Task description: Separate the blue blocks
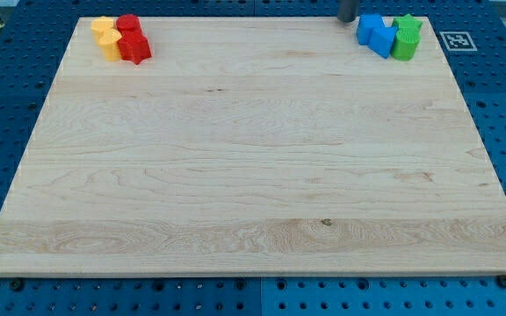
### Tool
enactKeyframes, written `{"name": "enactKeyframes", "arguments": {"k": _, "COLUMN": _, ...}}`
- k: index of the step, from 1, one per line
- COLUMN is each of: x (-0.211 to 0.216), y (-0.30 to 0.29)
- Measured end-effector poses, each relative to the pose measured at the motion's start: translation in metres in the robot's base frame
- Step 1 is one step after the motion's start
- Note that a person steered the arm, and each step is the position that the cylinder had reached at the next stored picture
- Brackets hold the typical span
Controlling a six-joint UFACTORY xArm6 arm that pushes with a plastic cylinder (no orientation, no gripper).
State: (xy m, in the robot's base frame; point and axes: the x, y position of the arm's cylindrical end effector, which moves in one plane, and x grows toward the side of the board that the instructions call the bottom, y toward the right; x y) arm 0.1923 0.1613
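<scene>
Two blue blocks sit touching at the view's top right: one [370, 25] further left and up, the other [382, 40] just below and right of it; their shapes are hard to make out. Two green blocks touch them on the right: a star-like one [407, 24] and a rounder one [404, 45]. My tip [347, 18] shows as a dark rod end at the view's top edge, just left of the upper blue block, a small gap apart.
At the view's top left a cluster holds two yellow blocks [102, 25] [111, 44] and two red blocks [128, 25] [135, 47], all touching. The wooden board [253, 175] lies on a blue perforated table. A marker tag [456, 39] lies off the board's right corner.
</scene>
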Motion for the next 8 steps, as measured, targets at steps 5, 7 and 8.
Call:
{"name": "enactKeyframes", "arguments": {"k": 5, "x": 0.023, "y": 0.039}}
{"name": "enactKeyframes", "arguments": {"k": 7, "x": 0.064, "y": 0.037}}
{"name": "enactKeyframes", "arguments": {"k": 8, "x": 0.082, "y": 0.037}}
